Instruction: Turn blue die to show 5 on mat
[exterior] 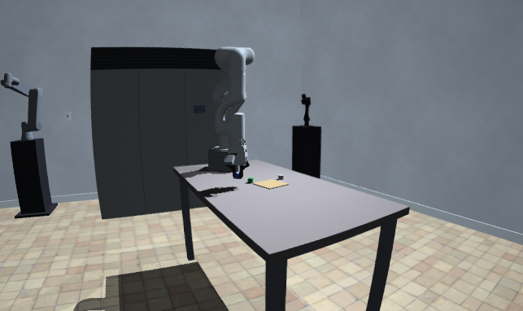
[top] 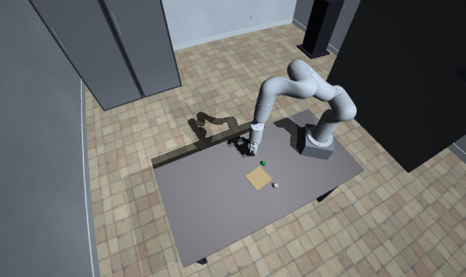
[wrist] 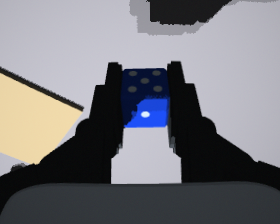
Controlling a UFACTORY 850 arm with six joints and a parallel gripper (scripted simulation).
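My gripper is shut on the blue die, with one black finger on each side of it. It holds the die at or just above the table top, off the mat and to the side of it. In the wrist view a bright die face shows one pip and a darker face shows several pips. The tan mat lies flat on the table. The green die sits by the mat's left corner in the exterior view. The white die sits off the mat's far side.
The grey table carries the robot base at one end. Dark cabinets and black pedestals stand around the room, away from the table.
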